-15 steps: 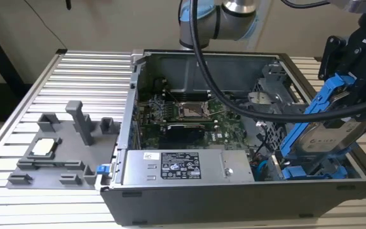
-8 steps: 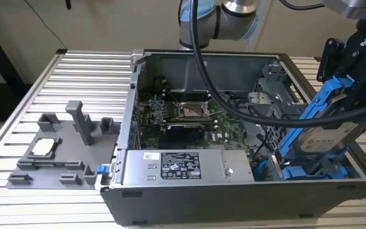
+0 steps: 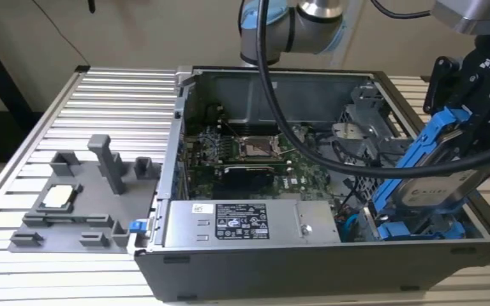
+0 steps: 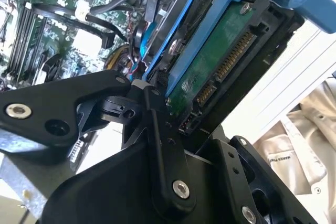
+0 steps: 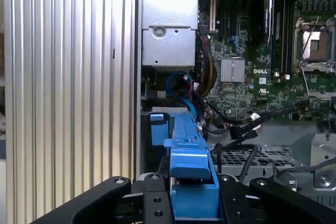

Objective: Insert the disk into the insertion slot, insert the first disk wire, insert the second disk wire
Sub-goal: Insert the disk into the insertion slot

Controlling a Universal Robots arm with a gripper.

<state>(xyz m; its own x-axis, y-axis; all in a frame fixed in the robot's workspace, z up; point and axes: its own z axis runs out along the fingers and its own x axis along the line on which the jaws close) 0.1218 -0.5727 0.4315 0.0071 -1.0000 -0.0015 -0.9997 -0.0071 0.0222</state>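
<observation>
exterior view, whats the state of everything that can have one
disk, tilted, held in the hand, lower end down in the case
hand, shut on the disk
slot, disk not yet flat in it
case, side open

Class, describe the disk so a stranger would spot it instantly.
Look at the open PC case. At its end on the exterior view's right, the tool holds the disk tilted. A bright blue frame distinguishes it from the grey power-supply box.
</observation>
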